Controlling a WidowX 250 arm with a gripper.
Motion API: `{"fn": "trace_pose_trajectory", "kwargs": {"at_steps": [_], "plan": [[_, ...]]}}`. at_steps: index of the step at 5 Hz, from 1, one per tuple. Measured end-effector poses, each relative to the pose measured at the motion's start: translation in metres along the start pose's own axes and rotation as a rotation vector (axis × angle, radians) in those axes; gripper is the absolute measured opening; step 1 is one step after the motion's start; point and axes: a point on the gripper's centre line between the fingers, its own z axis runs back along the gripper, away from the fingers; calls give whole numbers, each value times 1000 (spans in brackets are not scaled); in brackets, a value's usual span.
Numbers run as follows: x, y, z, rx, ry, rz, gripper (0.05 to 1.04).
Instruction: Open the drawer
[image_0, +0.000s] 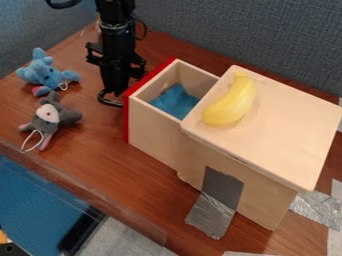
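Observation:
The black gripper (116, 90) hangs down at the outer side of the drawer's red front, left of the wooden box. The drawer (155, 128) stands pulled out of the box toward the left, its pale wooden compartment exposed. A blue cloth (175, 101) lies inside it. A dark curved piece shows at the gripper's lower end; whether it is part of the gripper or a handle, I cannot tell. The wooden box (274, 127) carries a yellow toy banana (230, 101) on its top.
Left of the gripper lie a blue plush elephant (45, 73) and a grey plush mouse (50, 118). Silver tape (211, 216) runs from the box's side down onto the brown table (143, 187). A grey fabric partition (247, 35) rises behind.

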Motion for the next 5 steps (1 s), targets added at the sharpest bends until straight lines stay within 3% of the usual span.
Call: {"fn": "trace_pose_trajectory", "kwargs": {"at_steps": [1, 2, 3, 4, 5], "plan": [[5, 5, 5, 0, -20, 29, 397], [5, 4, 6, -13, -15, 39, 702], [12, 4, 21, -29, -42, 37, 964], [15, 9, 52, -16, -109, 25, 1003], [12, 11, 65, -23, -111, -1, 1000]]}}
